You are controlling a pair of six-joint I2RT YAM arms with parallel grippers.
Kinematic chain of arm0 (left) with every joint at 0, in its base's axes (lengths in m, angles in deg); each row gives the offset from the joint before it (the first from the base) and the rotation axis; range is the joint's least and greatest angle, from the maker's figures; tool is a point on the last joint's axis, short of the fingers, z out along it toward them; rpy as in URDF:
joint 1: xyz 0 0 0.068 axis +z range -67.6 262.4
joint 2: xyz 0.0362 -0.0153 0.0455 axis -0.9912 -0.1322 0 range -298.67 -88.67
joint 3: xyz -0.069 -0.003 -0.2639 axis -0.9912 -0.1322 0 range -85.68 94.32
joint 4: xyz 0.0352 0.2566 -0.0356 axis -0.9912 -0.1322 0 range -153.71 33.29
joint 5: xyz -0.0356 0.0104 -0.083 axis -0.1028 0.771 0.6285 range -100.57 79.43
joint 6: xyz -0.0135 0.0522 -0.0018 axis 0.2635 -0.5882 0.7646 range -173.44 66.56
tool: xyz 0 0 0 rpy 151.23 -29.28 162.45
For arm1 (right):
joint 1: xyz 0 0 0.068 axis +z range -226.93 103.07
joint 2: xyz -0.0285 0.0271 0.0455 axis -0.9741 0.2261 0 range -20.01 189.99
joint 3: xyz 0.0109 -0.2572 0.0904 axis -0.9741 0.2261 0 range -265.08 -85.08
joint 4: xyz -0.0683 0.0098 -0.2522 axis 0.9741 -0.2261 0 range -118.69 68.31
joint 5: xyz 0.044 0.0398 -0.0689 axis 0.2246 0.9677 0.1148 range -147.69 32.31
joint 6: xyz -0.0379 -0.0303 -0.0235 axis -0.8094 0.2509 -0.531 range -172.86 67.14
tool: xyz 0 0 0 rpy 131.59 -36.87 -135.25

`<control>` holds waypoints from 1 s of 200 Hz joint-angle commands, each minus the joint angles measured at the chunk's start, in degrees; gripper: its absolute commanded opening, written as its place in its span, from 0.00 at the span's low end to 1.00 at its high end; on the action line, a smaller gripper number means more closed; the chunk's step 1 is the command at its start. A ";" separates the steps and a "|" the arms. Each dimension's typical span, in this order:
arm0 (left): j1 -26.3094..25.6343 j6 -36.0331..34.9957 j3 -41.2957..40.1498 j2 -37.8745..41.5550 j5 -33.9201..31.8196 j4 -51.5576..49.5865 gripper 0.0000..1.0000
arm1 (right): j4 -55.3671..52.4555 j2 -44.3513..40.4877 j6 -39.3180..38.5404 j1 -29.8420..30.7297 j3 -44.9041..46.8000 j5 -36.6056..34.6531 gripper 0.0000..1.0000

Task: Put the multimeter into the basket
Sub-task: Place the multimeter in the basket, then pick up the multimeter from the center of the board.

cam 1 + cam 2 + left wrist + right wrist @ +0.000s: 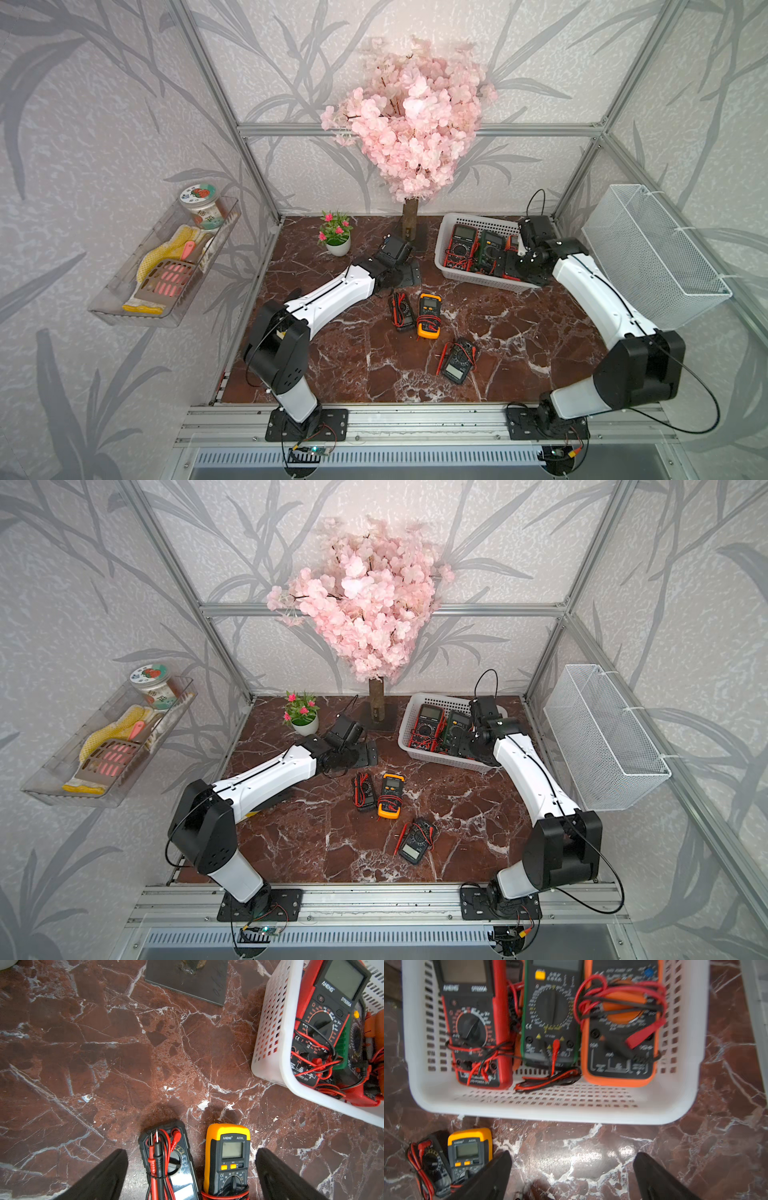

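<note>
A grey meter point(457, 362) is seen nearest, on the table point(332, 365). Farther in, a black meter point(401, 311) and a yellow meter point(429, 315) lie side by side — just past them the left gripper point(191, 1153) is held wide apart, empty. In the basket point(473, 280) beyond, three more are laid (red meter point(475, 1022), green meter point(550, 1012), orange meter point(620, 1059)); at its near corner the right gripper point(573, 1155) is spread, empty.

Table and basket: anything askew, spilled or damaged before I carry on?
Nothing spilled or visibly damaged. Three multimeters lie side by side in the white perforated plastic basket. The only oddity: the dark grey multimeter nearest the front lies skewed on the brown marble table, its red probe splayed beside it.
</note>
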 commanded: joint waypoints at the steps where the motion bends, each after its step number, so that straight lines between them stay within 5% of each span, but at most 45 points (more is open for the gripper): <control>1: -0.79 -2.87 -1.13 0.72 -1.22 -2.11 1.00 | 0.13 -3.50 3.06 3.55 4.31 0.48 0.97; 81: -5.93 -5.90 -1.39 -0.04 -2.13 -2.44 1.00 | -1.73 -12.18 6.47 8.84 15.97 0.99 0.97; 200: -23.97 -0.65 2.92 -5.61 -6.56 -0.36 1.00 | -6.97 -22.59 4.97 4.91 19.51 0.54 0.97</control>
